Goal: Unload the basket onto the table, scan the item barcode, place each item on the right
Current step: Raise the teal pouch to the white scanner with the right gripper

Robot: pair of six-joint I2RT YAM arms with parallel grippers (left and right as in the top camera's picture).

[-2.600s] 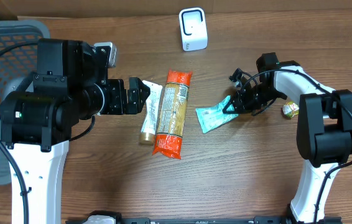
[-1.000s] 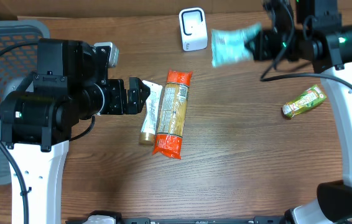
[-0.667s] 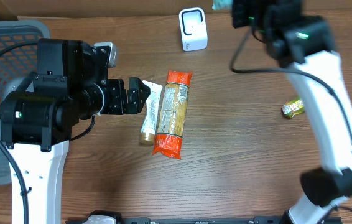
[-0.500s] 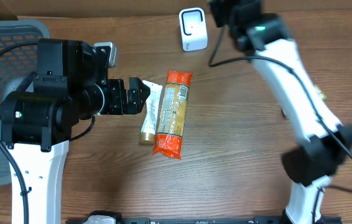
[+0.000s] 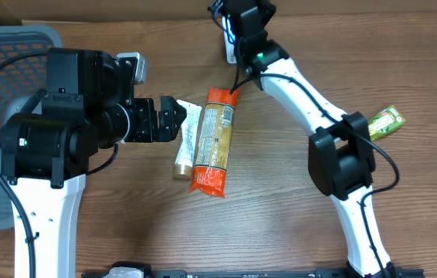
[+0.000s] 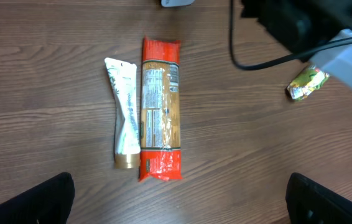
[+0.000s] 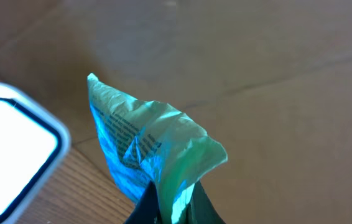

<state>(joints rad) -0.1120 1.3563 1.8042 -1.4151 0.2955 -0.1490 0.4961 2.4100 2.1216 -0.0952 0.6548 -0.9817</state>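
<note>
You are hanging your left gripper (image 6: pixel 179 199) spread wide above the wooden table (image 6: pixel 257 155), over the orange pasta bag (image 6: pixel 159 112) and white tube (image 6: pixel 125 112). Your right gripper (image 7: pixel 166 208) is pinching the teal pouch (image 7: pixel 154 149) aloft, just beside the white scanner (image 7: pixel 8 155).

The left arm (image 5: pixel 49 147) stands to the left of the orange packet (image 5: pixel 212 139), with its dark wrist block tilted steeply down and pointing toward that packet. The left pincer (image 5: pixel 174 118) has its jaws spread wide and nothing between them, the tips near the packet's left side. In the left wrist view only its two dark fingertips (image 6: pixel 39 199) show, at the bottom corners and far apart. The right arm (image 5: pixel 299 81) comes up from below and to the right of the packet, bends at a dark elbow block (image 5: pixel 342 158), and stretches diagonally past the packet's top end. The right pincer (image 7: pixel 170 210) is clamped tight on a teal sachet (image 7: pixel 145 149), beyond the packet's top end.
</note>
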